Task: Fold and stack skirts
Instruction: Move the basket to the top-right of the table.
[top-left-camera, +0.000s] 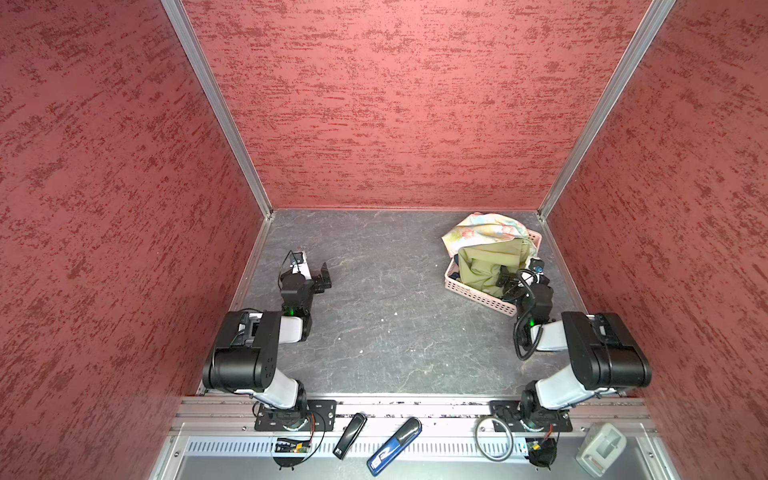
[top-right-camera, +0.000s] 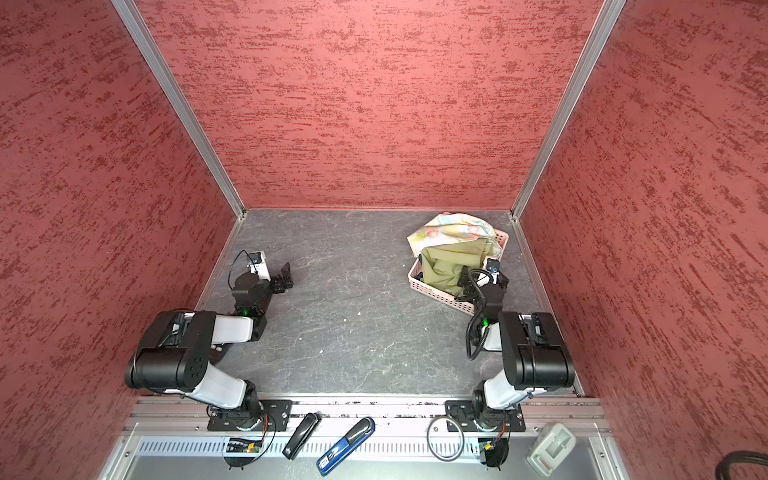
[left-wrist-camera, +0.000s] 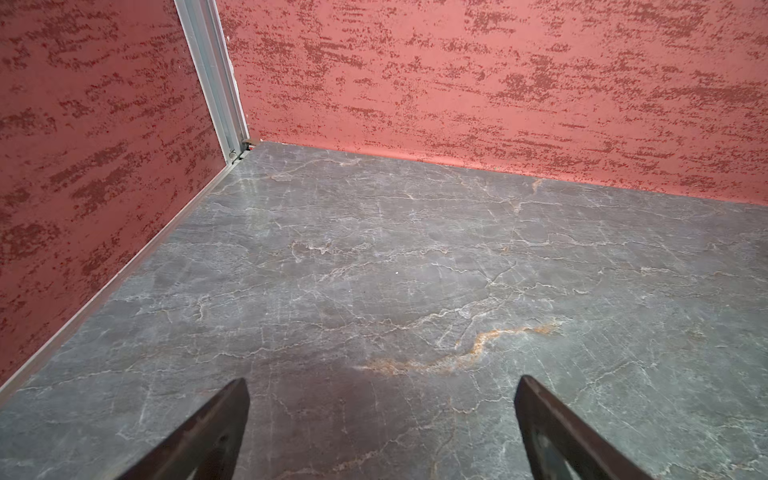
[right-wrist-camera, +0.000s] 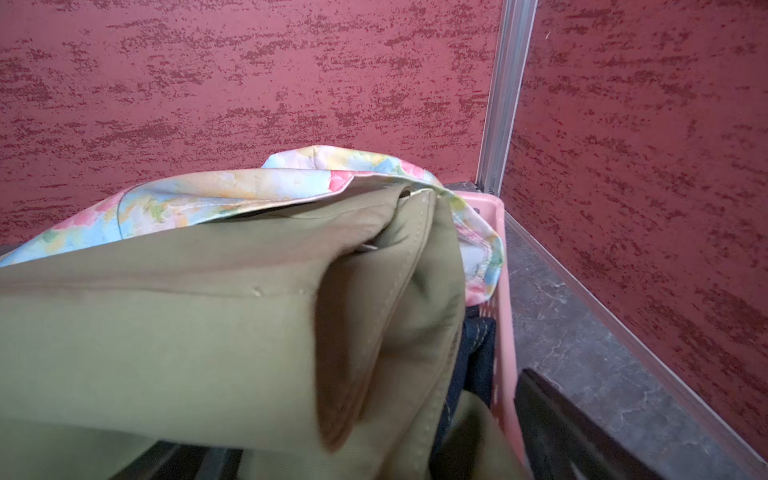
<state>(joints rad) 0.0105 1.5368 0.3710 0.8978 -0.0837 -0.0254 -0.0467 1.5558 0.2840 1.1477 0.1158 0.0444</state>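
Observation:
The skirts are heaped in a pink basket (top-left-camera: 478, 296) at the back right of the table. A pastel floral skirt (top-left-camera: 482, 232) drapes over the basket's far end. In front of it lies a plain olive-green skirt (top-left-camera: 486, 266), bunched in folds (right-wrist-camera: 208, 332). A dark-blue denim skirt (right-wrist-camera: 478, 353) shows only as a strip beneath it. My right gripper (top-left-camera: 505, 282) is down at the basket's near right side, open; its jaws straddle an olive fold and the pink basket wall (right-wrist-camera: 505, 353). My left gripper (top-left-camera: 324, 276) hangs open over bare table at the left (left-wrist-camera: 382, 384).
Red textured walls close in the table on three sides, and the basket sits close to the right wall. On the front rail lie a black stapler-like tool (top-left-camera: 350, 434), a blue-and-black tool (top-left-camera: 395, 446), a cable ring (top-left-camera: 494, 442) and a grey device (top-left-camera: 600, 449).

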